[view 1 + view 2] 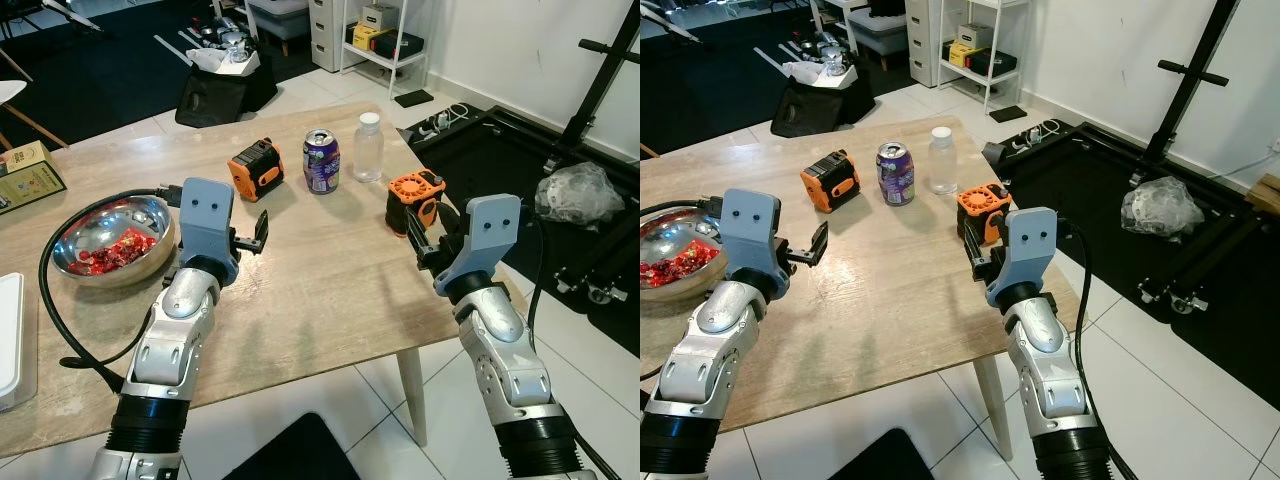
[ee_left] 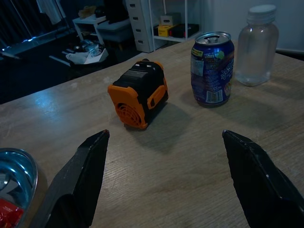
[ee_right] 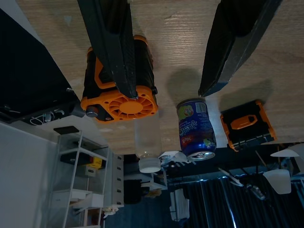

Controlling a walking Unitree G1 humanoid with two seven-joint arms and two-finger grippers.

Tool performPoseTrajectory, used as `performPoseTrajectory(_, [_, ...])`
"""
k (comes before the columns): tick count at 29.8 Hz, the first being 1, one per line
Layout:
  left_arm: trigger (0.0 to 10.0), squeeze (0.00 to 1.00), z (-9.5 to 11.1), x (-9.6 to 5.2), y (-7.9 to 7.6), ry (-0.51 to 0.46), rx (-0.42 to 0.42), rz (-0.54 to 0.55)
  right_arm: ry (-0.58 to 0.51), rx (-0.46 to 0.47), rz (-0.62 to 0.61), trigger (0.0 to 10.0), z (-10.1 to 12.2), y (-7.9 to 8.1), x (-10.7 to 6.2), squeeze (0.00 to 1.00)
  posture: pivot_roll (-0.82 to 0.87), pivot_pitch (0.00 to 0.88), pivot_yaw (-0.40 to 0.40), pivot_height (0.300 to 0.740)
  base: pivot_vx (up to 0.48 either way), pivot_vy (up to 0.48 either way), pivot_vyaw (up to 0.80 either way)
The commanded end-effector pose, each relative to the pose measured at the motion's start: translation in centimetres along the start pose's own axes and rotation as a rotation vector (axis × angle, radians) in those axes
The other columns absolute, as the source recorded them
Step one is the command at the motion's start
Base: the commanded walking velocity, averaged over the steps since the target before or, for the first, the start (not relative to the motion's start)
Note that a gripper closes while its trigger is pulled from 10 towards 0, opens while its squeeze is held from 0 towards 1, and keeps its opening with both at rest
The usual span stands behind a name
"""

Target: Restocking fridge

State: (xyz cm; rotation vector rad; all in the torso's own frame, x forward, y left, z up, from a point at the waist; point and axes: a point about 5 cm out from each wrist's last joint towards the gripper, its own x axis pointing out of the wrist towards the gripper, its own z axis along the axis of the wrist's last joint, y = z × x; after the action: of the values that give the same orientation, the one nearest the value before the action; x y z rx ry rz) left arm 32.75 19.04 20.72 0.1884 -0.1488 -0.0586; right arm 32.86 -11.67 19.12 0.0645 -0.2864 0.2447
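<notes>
Both arms raised over the light wood-grain counter [image 1: 320, 290]. Left tool [image 2: 166, 183]: black fingers spread wide, nothing between them, held above bare counter. Right tool [image 3: 168, 52]: fingers also spread wide, empty, hovering over the counter's right edge.

Task items, placed from the tools:
- Purple aluminium drink can [image 1: 321, 160], upright, tab end up. It stands ahead of the left tool and off toward its right finger; in the right wrist view it sits past the gap between the right tool's fingers.
- Clear plastic bottle with white cap [image 1: 368, 148], upright, just beside the can on the side nearer the right tool, close but apart from the can.

Other objects:
- Orange-and-black boxy device with round grille [image 2: 140, 98], ahead of the left tool, between its fingers in line of sight, near the can, not touching.
- Second orange-and-black device with fan-like top [image 1: 414, 200], just ahead of the right tool near the counter edge; one right finger [image 3: 111, 42] overlaps it in the wrist view, contact cannot be judged.
- Round steel bowl with red pieces [image 1: 110, 240], beside the left tool on its outer side.
</notes>
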Motion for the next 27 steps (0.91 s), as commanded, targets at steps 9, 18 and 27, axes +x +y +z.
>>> performPoseTrajectory(9, [10.0, 0.00, 0.2, 0.1, -0.5, -0.025, 0.004, -0.005, 0.012, -0.011, 0.000, 10.0, -0.5, -0.1, -0.1, 0.00, -0.03, 0.111, 0.017, 0.740, 0.480, 0.000, 0.00])
performPoseTrajectory(18, [10.0, 0.00, 0.9, 0.2, -0.4, -0.055, 0.020, -0.006, -0.019, -0.036, -0.026, 10.0, 0.4, -1.3, 0.3, 0.00, -0.03, 0.107, 0.019, 0.740, 0.480, 0.000, 0.00])
performPoseTrajectory(27, [10.0, 0.00, 1.2, 0.3, -0.6, -0.068, 0.022, -0.015, -0.007, -0.039, -0.023, 10.0, -0.1, -1.1, 0.1, 0.00, -0.03, 0.107, 0.020, 0.740, 0.190, 0.000, 0.00])
